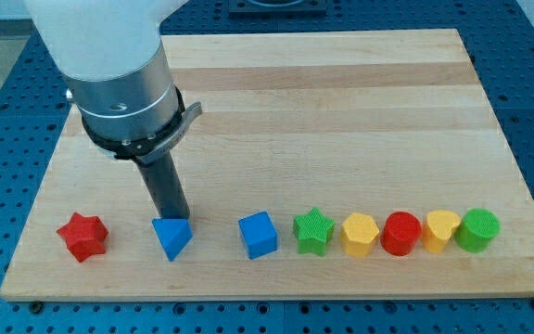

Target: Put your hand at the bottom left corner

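Rod ends in my tip, no jaws, holding nothing; tip touches top edge of blue triangle. Board's bottom left corner lies well apart, toward view's left and bottom. Red star sits between. Right of triangle along bottom row: blue cube, green star, yellow hexagon, red cylinder, yellow heart-like block, green cylinder.

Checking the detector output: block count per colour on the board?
Red: 2, star and cylinder
Blue: 2, triangle and cube
Green: 2, star and cylinder
Yellow: 2, hexagon and heart-like block
Total: 8
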Action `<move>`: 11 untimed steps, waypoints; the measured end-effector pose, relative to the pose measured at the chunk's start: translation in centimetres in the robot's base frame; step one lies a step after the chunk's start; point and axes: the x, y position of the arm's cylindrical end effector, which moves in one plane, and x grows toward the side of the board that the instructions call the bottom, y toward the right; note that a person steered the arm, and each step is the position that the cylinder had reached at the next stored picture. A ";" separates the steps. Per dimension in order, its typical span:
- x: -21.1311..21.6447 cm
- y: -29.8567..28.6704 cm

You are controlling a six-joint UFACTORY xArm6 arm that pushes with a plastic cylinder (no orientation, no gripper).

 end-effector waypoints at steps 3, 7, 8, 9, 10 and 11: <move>-2.5 -1.4; 1.8 -18.1; 7.2 -17.7; 8.2 -15.5; 8.2 -9.2; 8.2 -2.5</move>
